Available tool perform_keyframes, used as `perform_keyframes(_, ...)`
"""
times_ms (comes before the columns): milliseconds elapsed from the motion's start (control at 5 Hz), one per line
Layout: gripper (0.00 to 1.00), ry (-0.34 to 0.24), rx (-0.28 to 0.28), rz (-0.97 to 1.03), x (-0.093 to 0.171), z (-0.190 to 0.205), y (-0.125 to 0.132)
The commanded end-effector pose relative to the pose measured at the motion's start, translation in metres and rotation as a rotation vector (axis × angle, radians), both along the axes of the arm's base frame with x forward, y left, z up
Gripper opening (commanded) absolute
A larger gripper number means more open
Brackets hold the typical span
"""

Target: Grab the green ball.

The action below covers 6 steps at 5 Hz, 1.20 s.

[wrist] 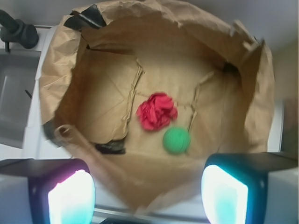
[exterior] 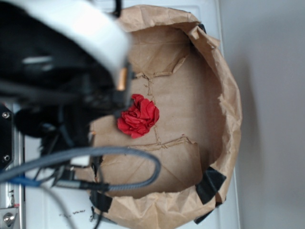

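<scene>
The green ball point(wrist: 176, 140) lies on the floor of an open brown paper bag point(wrist: 60, 84), just below and right of a crumpled red wad point(wrist: 157, 111). My gripper point(wrist: 148, 198) hangs above the bag's near rim, open, its two glowing pads far apart with nothing between them. The ball is ahead of the gripper, nearer the right finger point(wrist: 224, 196). In the exterior view the arm point(exterior: 62, 71) covers the left side of the bag point(exterior: 224, 95) and hides the ball; only the red wad point(exterior: 138, 116) shows there.
The bag's crumpled walls stand up all round, with black tape patches point(wrist: 86, 14) on the rim. A white surface point(exterior: 224, 219) lies under the bag. Grey cables point(exterior: 95, 157) loop across the bag's left edge. A dark fixture point(wrist: 18, 30) sits at the wrist view's top left.
</scene>
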State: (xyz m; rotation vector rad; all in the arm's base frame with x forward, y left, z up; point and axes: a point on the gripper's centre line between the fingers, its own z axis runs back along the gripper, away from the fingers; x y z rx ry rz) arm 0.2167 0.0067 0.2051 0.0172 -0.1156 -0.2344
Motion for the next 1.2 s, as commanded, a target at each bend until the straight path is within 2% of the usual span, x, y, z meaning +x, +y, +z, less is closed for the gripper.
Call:
perform_keyframes(0, 1.00, -0.123, 0.020, -0.147, 0.026, -0.010, 0.023)
perform_keyframes(600, 1.00, -0.123, 0.020, -0.147, 0.026, -0.010, 0.023)
perform_keyframes(800, 1.00, -0.149, 0.034, -0.141, 0.031, -0.041, 0.036)
perform_keyframes(1000, 1.00, -0.168, 0.017, -0.140, 0.033, -0.057, 0.043)
